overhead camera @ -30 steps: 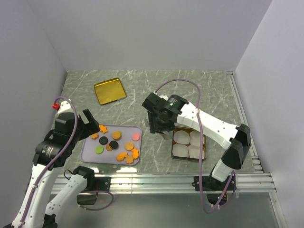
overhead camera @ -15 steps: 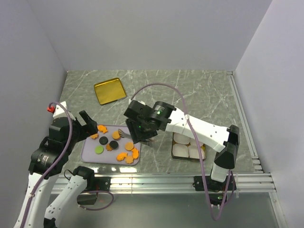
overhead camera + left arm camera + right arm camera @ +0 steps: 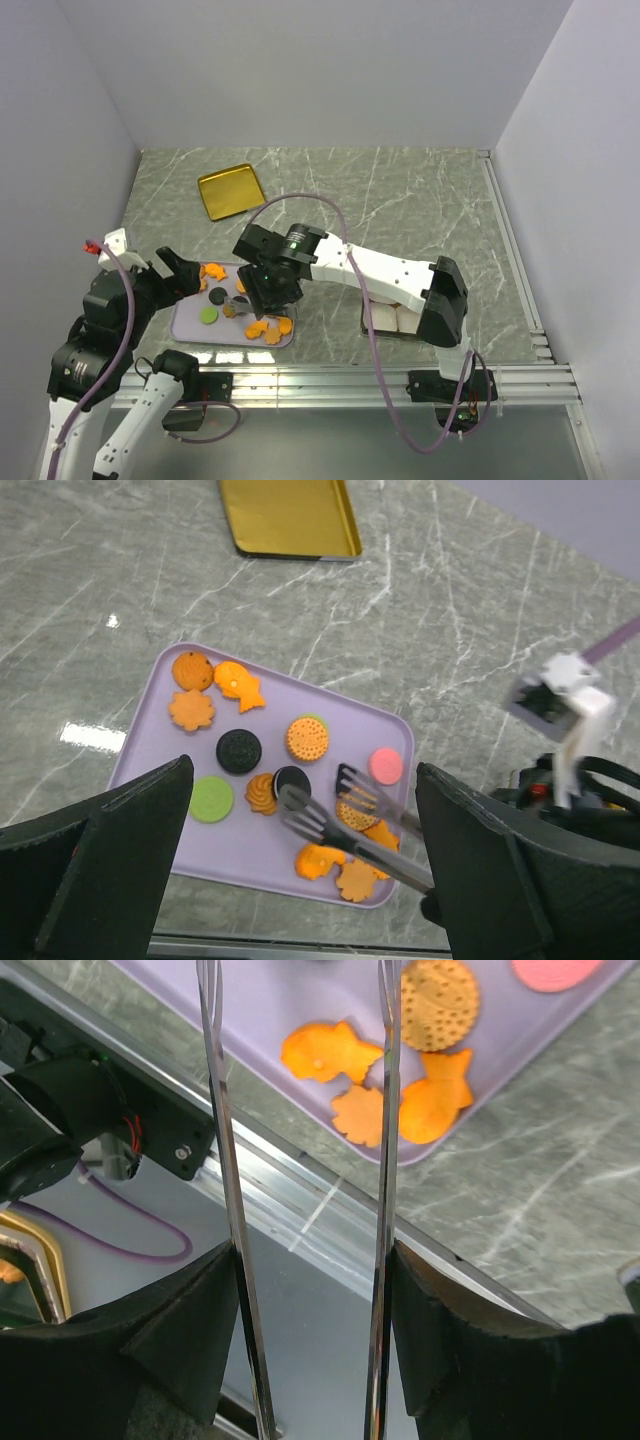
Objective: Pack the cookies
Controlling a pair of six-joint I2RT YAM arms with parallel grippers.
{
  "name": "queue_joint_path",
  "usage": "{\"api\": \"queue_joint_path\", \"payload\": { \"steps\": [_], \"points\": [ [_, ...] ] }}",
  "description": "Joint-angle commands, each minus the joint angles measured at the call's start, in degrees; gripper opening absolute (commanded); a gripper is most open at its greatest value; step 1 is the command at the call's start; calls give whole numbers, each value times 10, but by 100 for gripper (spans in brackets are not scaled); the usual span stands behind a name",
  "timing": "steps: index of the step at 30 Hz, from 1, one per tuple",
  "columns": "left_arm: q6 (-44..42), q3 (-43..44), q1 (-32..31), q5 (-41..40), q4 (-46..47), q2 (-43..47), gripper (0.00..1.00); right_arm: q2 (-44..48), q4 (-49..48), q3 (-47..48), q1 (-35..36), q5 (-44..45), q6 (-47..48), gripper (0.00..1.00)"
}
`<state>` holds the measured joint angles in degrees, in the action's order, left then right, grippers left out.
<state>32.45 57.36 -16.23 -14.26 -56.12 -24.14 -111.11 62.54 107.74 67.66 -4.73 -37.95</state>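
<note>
From above: small flat cookies (image 3: pixel 272 326) are lying on the lilac plastic tray (image 3: pixel 188 322), eight o'clock, under your right tool (image 3: pixel 255 296). Left wrist: left tool (image 3: pixel 302 775) is gaping, empty. Right wrist: it's clamping thin metal tongs (image 3: pixel 225 1160), blades spread, empty; cookies are looking light and brittle, so pinch opposite edges.

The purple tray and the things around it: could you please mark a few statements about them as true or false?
1. The cookies lie on the purple tray. True.
2. The right gripper holds metal tongs over that tray. True.
3. The left gripper grips a cookie. False: its jaws stand wide open with nothing between them.
4. Several cookies lie on the gold tray. False: no cookie shows on it; they are all on the purple tray.
5. One green cookie lies among the orange ones. True.
</note>
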Motion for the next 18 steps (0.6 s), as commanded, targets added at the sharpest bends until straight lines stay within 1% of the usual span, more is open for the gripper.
{"api": "queue_joint_path", "payload": {
  "steps": [1, 5, 18],
  "points": [
    [-18, -6, -1, 25, 25, 18, 99, -6, -25, 26, 7, -26, 6, 65],
    [-18, -8, -1, 25, 23, 30, 99, -16, -30, 26, 11, -31, 5, 65],
    [-15, -9, -1, 27, 22, 31, 99, -39, -32, 26, 12, -23, -1, 64]
  ]
}}
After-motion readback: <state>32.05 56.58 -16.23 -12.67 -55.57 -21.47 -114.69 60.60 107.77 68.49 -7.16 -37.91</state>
